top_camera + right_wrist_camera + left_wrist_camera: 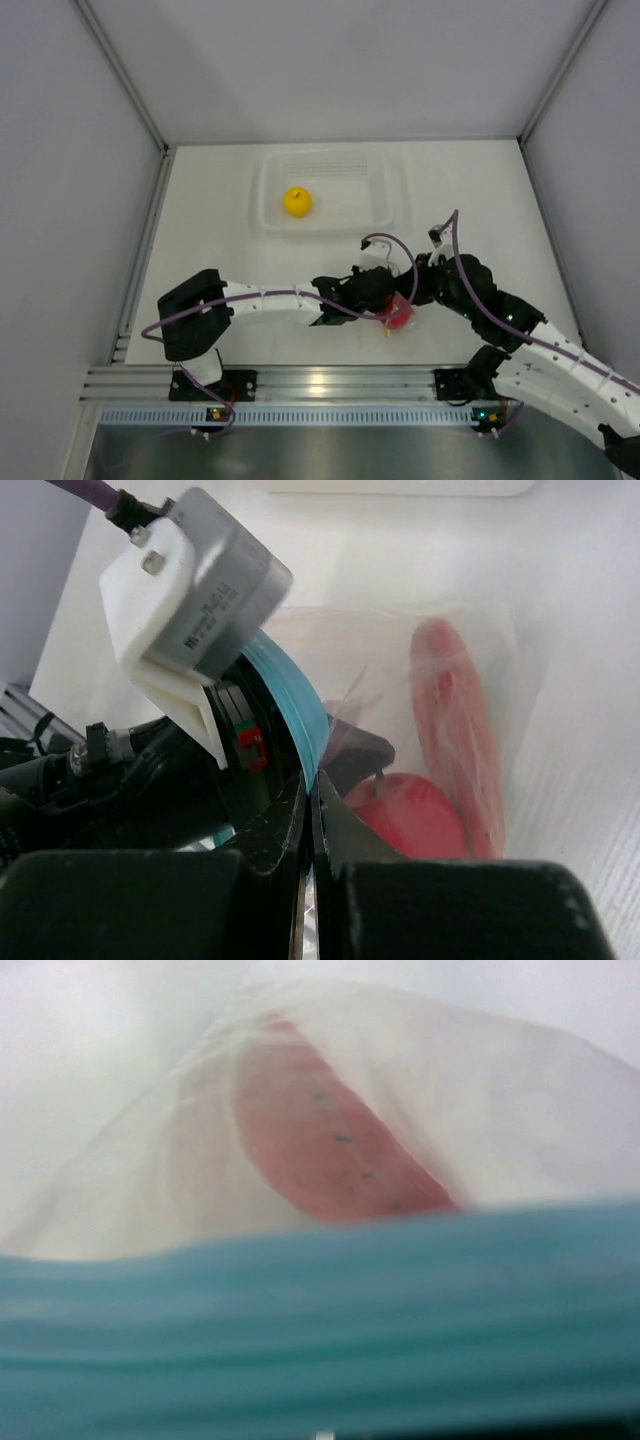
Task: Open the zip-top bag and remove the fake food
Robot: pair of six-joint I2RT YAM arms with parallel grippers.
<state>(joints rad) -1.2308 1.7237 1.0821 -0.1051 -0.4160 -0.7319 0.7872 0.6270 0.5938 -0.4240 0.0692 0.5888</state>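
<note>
The zip-top bag point(400, 316) hangs between my two grippers just above the table's near middle. My right gripper point(312, 798) is shut on the bag's teal zip strip point(300, 705). My left gripper point(383, 300) meets the same strip from the other side, shut on it. In the left wrist view the blurred zip strip point(320, 1330) fills the lower half and hides the fingers. Inside the bag lie a red round fruit point(410, 815) and a long red-orange chili-like piece point(455, 730), the latter also showing through the plastic point(320, 1150). A yellow round fruit point(297, 201) sits apart from the bag.
The yellow fruit lies in a rigid clear tray point(375, 190) at the back middle of the white table. Grey walls close in the left, right and back sides. A metal rail point(320, 382) runs along the near edge by the arm bases.
</note>
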